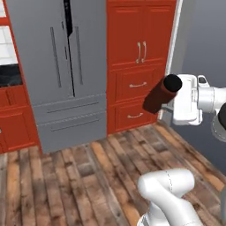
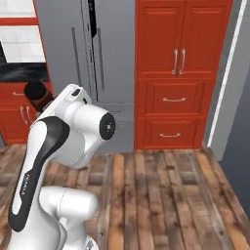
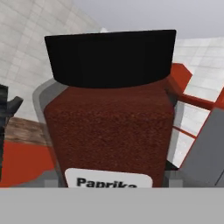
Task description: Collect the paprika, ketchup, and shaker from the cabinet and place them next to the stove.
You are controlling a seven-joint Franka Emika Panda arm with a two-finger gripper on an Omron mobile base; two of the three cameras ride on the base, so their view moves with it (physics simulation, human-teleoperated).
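One paprika [image 1: 161, 94] jar, dark red with a round black lid, carried aloft between the fingers [image 3: 109, 181], spread wide around the jar and clamped on its sides, well above the wooden floor [image 1: 88, 172]. Seen lying tilted in the left base view, lid end nearest the white hand, base pointing toward the red cupboards. In the right base view, just the black lid [image 2: 35, 90] and a sliver of red body peeking out past the arm's hand, the rest hidden. From the hand view, jar close up and between the fingers, white label [image 3: 108, 180] reading "Paprika" cut off at its lower edge; fingertips themselves hard to make out behind the jar.

Beyond the fingers: one grey refrigerator [image 1: 62, 66] with two doors and two drawers, its top cut off. Beside it, one tall red cupboard unit [image 2: 180, 73] with two doors, two silver handles, and two drawers below. One dark table [image 2: 22, 72] edge partly visible past the jar, with white tile above.
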